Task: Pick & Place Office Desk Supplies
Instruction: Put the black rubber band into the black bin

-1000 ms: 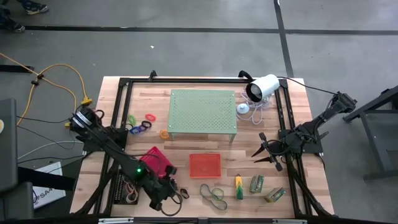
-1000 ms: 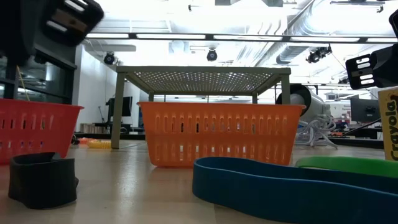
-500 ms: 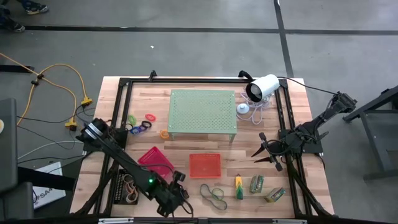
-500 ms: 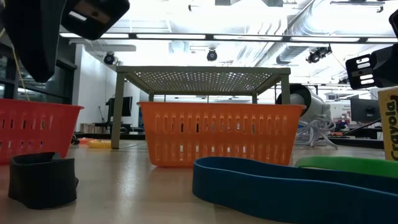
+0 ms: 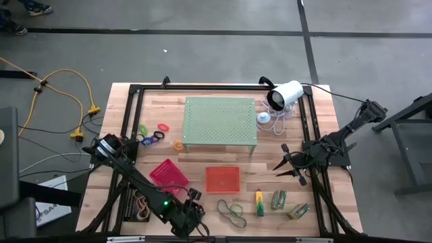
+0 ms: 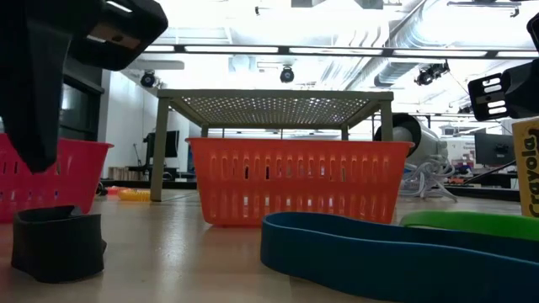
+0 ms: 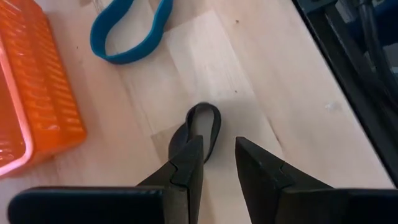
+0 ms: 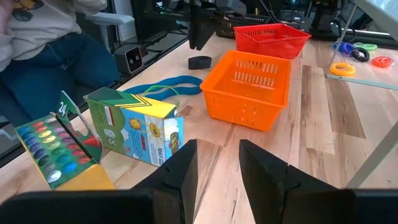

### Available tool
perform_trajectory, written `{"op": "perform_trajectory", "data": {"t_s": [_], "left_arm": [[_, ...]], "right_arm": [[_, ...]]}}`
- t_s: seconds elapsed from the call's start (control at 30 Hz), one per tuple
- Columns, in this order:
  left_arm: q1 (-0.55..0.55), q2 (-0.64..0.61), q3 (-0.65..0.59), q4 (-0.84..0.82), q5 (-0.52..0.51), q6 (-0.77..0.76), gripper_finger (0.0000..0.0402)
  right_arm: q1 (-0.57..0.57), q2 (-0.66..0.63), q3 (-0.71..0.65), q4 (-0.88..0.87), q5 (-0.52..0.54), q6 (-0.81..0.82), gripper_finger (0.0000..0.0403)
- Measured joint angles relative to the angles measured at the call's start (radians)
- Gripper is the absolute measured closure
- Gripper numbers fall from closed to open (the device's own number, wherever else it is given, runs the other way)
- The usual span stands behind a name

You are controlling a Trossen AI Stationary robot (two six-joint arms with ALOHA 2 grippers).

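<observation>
The black band (image 7: 202, 127) is not yet gripped by the parted left gripper (image 7: 217, 163), and most supplies are left unsorted.

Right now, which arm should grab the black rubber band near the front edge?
Left. The left gripper hangs open right over the black rubber band. The right gripper waits across the table, beyond the orange tray.

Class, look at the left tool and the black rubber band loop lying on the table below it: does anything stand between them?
Nothing visible does. The left tool hangs open over the black band loop, with only bare wooden table around it.
</observation>
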Motion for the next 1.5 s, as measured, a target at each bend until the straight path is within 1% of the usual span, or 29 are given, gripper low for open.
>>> {"op": "perform_trajectory", "data": {"t_s": [0.17, 0.33, 0.63, 0.8, 1.33, 1.5], "left_arm": [[-0.002, 0.000, 0.000, -0.002, -0.007, 0.000, 0.0314], [-0.002, 0.026, 0.000, -0.008, -0.007, 0.000, 0.0314], [0.003, 0.034, 0.000, -0.001, 0.000, 0.015, 0.0314], [0.004, 0.059, -0.001, -0.001, 0.009, 0.016, 0.0314], [0.006, 0.060, -0.001, 0.001, 0.011, 0.015, 0.0315], [0.007, 0.060, -0.001, 0.001, 0.011, 0.013, 0.0331]], "right_arm": [[0.000, 0.000, 0.000, 0.000, 0.001, 0.000, 0.0296], [0.000, 0.000, 0.000, 0.000, 0.001, 0.000, 0.0296], [0.000, 0.000, 0.000, 0.000, 0.001, 0.000, 0.0296], [0.000, 0.000, 0.000, 0.000, 0.001, 0.000, 0.0296], [0.000, 0.000, 0.000, 0.000, 0.001, 0.000, 0.0296], [0.000, 0.000, 0.000, 0.000, 0.001, 0.000, 0.0296]]}}
